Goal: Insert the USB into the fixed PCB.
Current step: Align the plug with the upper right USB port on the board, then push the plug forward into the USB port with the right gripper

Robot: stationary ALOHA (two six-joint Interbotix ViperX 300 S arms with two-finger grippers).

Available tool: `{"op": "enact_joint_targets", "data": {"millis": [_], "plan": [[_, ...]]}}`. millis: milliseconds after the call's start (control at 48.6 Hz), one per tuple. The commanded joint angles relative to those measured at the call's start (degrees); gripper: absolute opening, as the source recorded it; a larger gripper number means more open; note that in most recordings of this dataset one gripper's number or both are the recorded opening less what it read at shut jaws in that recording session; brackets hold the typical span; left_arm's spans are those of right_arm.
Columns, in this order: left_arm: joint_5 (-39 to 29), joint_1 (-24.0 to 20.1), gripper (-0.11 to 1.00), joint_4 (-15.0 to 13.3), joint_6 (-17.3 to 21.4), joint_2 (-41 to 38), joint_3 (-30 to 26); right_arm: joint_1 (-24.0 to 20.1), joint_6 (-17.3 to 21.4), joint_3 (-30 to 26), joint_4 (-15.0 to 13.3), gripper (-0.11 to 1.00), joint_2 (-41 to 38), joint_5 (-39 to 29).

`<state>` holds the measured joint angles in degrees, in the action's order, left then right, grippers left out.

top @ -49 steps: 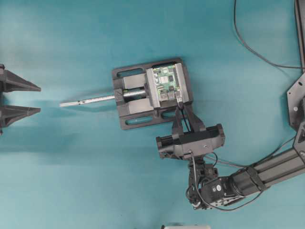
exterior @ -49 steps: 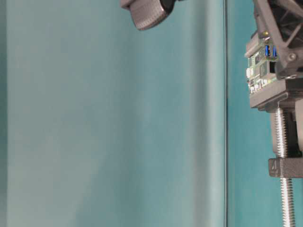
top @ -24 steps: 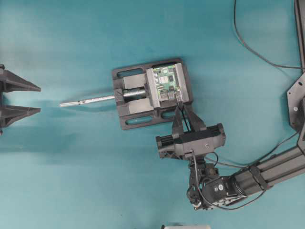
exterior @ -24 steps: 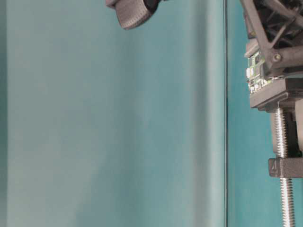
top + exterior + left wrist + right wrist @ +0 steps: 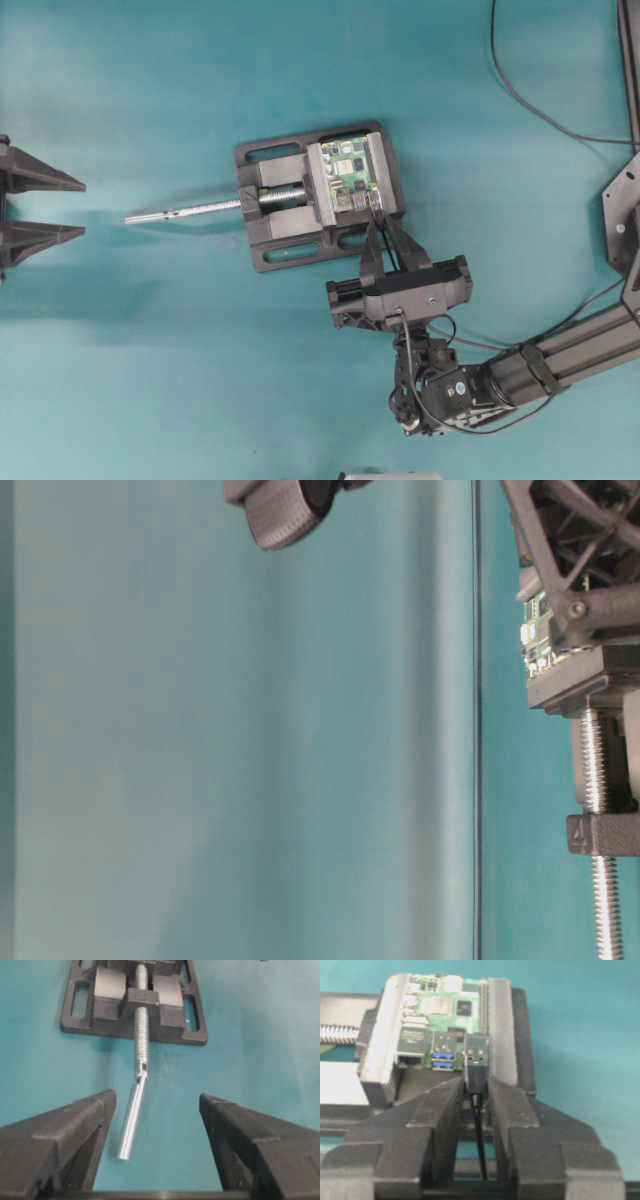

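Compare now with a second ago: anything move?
Barely. The right gripper, shut on the USB plug, edged slightly toward the circuit board; at table level it now hides the blue ports. Left gripper, open, and vise unchanged.

matt black vise point(image 5: 290, 235), shiny threaded metal screw rod point(image 5: 141, 1025)

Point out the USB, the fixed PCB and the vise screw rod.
USB point(image 5: 476, 1071): right wrist view, dark plug body between the claw tips.
Fixed PCB point(image 5: 451, 1006): right wrist view, green board face.
Vise screw rod point(image 5: 141, 1035): left wrist view, threaded section.
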<state>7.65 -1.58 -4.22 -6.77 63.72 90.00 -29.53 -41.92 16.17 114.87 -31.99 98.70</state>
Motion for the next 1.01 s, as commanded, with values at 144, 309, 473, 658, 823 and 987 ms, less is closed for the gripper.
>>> {"op": "enact_joint_targets", "data": {"millis": [144,309,473,658,823,987], "plan": [[0.53,-0.09,0.85,0.26,-0.09,-0.35,-0.62,2.9,-0.18,-0.53,-0.88,0.21,0.97,0.44],[0.53,-0.09,0.85,0.26,-0.09,-0.26,-0.62,3.16,-0.18,-0.79,-0.88,0.21,0.09,0.44],[0.53,-0.09,0.85,0.26,-0.09,-0.26,-0.62,3.16,-0.18,-1.49,-0.88,0.21,-0.7,0.44],[0.53,-0.09,0.85,0.26,-0.09,-0.26,-0.62,3.69,-0.18,-1.85,-0.88,0.21,-0.79,0.44],[0.53,-0.09,0.85,0.26,-0.09,-0.26,-0.62,3.96,-0.18,-2.29,-1.05,0.21,-0.79,0.44],[0.53,-0.09,0.85,0.26,-0.09,-0.35,-0.62,4.31,-0.18,-2.72,-1.05,0.21,-0.79,0.44]]}}
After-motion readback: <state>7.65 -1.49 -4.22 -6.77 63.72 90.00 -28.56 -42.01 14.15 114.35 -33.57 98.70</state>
